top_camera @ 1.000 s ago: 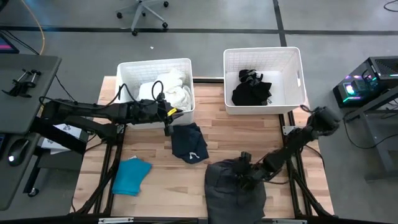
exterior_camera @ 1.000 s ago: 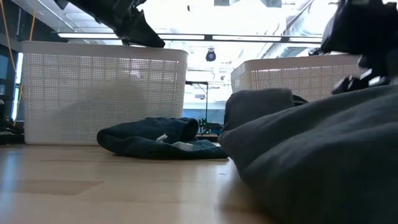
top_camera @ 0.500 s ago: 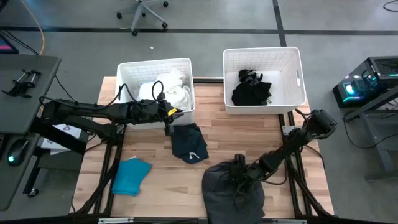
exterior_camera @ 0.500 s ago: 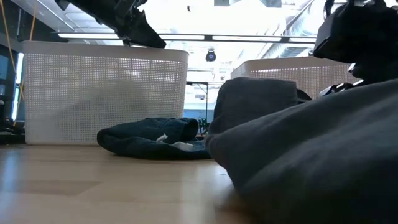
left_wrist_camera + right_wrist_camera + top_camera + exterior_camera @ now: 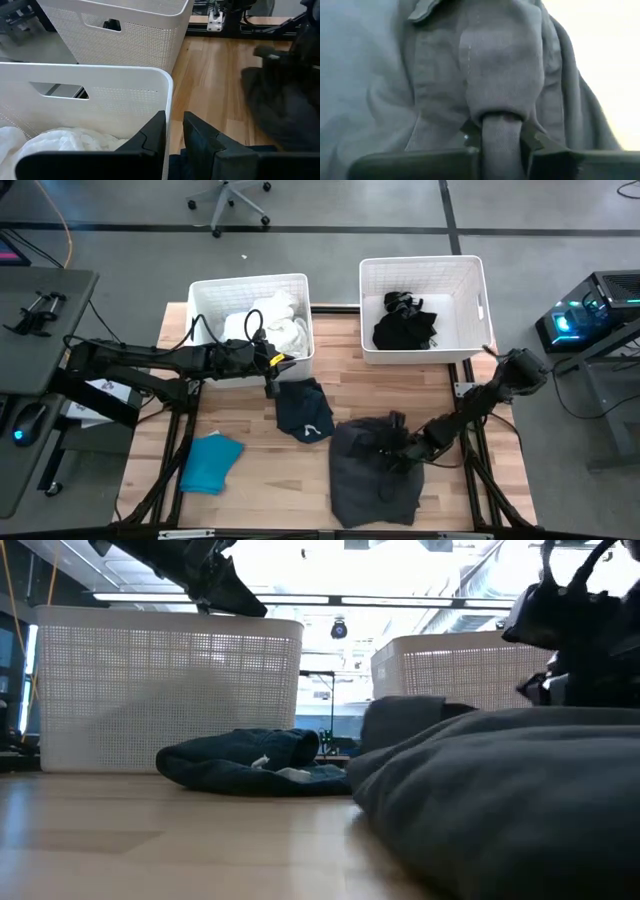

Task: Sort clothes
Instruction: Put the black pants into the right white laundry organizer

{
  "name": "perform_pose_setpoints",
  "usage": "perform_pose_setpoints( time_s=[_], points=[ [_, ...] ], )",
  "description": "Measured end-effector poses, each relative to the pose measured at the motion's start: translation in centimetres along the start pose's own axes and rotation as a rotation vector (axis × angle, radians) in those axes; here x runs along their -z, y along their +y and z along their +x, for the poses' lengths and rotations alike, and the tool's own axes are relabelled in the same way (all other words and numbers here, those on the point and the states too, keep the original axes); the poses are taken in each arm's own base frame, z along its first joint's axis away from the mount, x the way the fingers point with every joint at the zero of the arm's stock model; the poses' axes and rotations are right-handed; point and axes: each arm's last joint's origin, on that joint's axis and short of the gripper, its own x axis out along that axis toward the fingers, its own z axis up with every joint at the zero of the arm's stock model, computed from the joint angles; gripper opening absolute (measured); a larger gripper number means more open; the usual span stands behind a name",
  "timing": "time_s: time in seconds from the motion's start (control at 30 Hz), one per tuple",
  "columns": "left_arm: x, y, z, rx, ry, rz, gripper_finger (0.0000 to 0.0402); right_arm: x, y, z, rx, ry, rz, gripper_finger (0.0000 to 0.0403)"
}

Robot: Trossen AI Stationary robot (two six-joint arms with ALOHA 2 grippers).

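Observation:
A large dark grey garment [image 5: 372,470] lies on the table's near middle, with my right gripper [image 5: 390,446] shut on it. A navy garment [image 5: 303,408] lies mid-table and a teal one [image 5: 210,462] at the near left. White clothes [image 5: 275,325] fill the left basket [image 5: 200,295], and black ones [image 5: 405,328] lie in the right basket [image 5: 470,280]. My left gripper [image 5: 174,132] hangs slightly open above the left basket's near right corner, holding nothing. My right gripper pinches a raised fold of the dark grey garment [image 5: 500,107] between its two fingers [image 5: 536,141], at the garment's far right part. It comes in slanting down from the table's right. The rest of the garment lies slack on the table [image 5: 520,800].
The two white baskets stand along the far edge, with bare wood [image 5: 340,375] between them. My left arm [image 5: 150,360] reaches in from the left above the table. Beyond the table stand an office chair [image 5: 230,200] and a desk [image 5: 40,310].
My right gripper has dipped toward the near left into the dark grey garment, then come back toward the far right. The garment's far part has gone with it, and the heap now lies flatter and more spread out.

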Motion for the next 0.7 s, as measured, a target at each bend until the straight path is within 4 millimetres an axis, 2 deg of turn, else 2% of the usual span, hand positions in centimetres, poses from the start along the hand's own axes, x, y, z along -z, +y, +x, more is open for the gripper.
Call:
perform_pose_setpoints(
  time_s=[0.13, 0.27, 0.4, 0.57, 0.63, 0.7],
  points=[
    [0.0, -0.1, 0.0, 0.003, 0.0, -0.005, 0.0055, -2.3, -1.3, -4.1, 0.09, -0.031, -0.003, 0.0024],
    [0.0, -0.4, -0.1, 0.01, -0.005, 0.001, 0.0055, -5.3, -2.4, -8.9, 0.202, -0.188, 0.0, 0.0024],
    [0.0, -0.6, -0.2, 0.015, -0.007, 0.006, 0.0055, -9.2, -3.2, -13.8, 0.314, -0.422, -0.03, 0.0024],
    [0.0, -0.8, -0.2, 0.023, -0.009, 0.009, 0.0055, -13.8, -5.4, -19.6, 0.698, -0.609, -0.069, 0.0024],
    [0.0, -0.9, -0.2, 0.025, -0.009, 0.01, 0.0055, -15.3, -6.9, -21.6, 0.885, -0.595, -0.091, 0.0024],
    [0.0, -0.9, -0.2, 0.025, -0.009, 0.01, 0.0055, -16.8, -9.1, -23.2, 0.974, -0.533, -0.11, 0.0024]
  ],
)
